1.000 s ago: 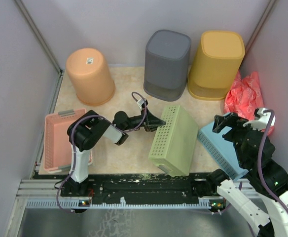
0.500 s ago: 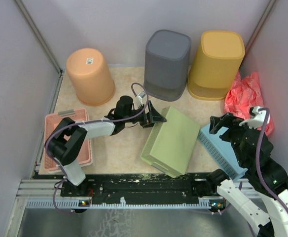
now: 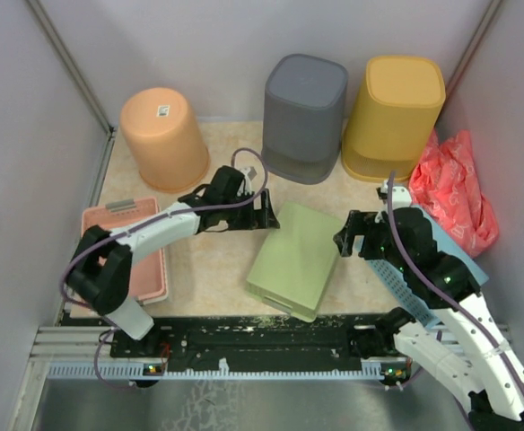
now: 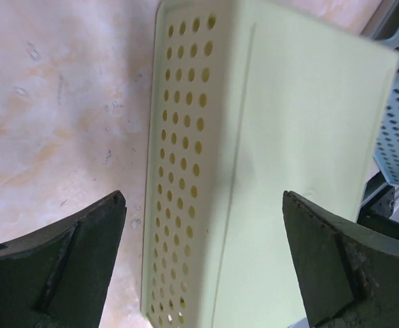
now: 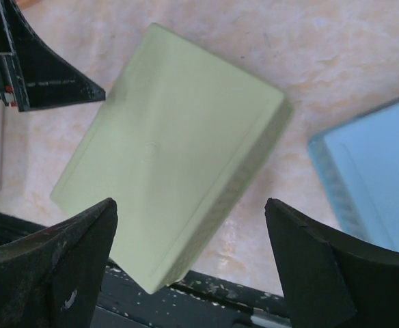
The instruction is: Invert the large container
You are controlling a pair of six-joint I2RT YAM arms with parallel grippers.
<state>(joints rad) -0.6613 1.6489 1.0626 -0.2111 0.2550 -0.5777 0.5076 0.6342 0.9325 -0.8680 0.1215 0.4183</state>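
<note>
The large container point(image 3: 295, 260) is a pale green perforated basket lying flat on the table with its solid base facing up. My left gripper point(image 3: 265, 214) stands open just off its far left corner, touching nothing. In the left wrist view the container point(image 4: 274, 171) fills the space ahead of the open left gripper point(image 4: 203, 205). My right gripper point(image 3: 347, 235) hovers open by the container's right edge. The right wrist view looks down on the green base point(image 5: 169, 184) below the open right gripper point(image 5: 190, 205).
Upside-down orange point(image 3: 163, 136), grey point(image 3: 304, 103) and yellow point(image 3: 394, 103) bins line the back wall. A red bag point(image 3: 455, 184) lies at the right. A pink basket point(image 3: 100, 256) sits at the left, and a blue basket point(image 3: 423, 278) lies under my right arm.
My left gripper opened and let go of the green container, which dropped from its side onto the table, base up. The right arm swung left toward it.
</note>
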